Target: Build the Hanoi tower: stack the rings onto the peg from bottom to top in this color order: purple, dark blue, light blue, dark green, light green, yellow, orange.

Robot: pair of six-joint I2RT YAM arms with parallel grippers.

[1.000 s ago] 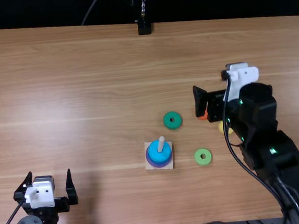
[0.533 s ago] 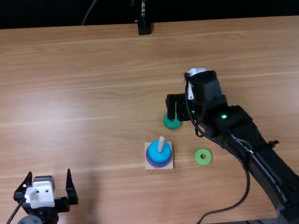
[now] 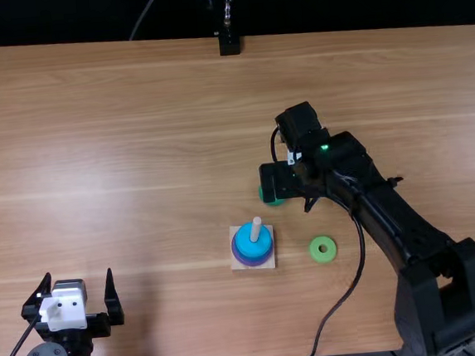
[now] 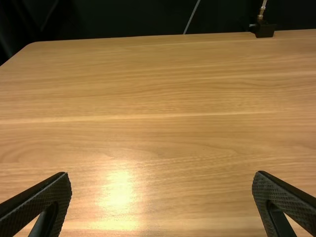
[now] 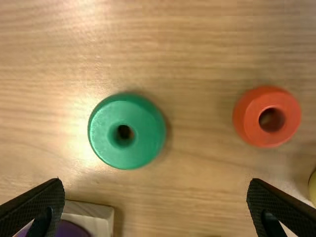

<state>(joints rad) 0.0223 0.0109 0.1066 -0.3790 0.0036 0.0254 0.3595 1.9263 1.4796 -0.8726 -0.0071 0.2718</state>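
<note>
In the top view my right gripper (image 3: 279,182) hangs over the dark green ring (image 3: 272,197), partly covering it. The right wrist view has my right gripper (image 5: 155,185) open, with the dark green ring (image 5: 127,132) and the orange ring (image 5: 267,117) flat on the table beyond its fingertips. A yellow ring (image 5: 313,188) is cut by that view's edge. On the wooden base (image 3: 238,264), light blue (image 3: 249,239) tops the stack around the peg (image 3: 256,229), over a darker blue band and purple (image 3: 251,262). My left gripper (image 3: 78,279) stands open at lower left; the left wrist view shows left gripper (image 4: 162,177) fingers apart.
The light green ring (image 3: 323,249) lies right of the wooden base. My right arm stretches across the table's right part, its loose cable hanging near that ring. A small black stand (image 3: 229,44) is at the table's far edge.
My right gripper has moved left from around the orange ring to above the dark green ring. The left arm and the stack on the base have kept still.
</note>
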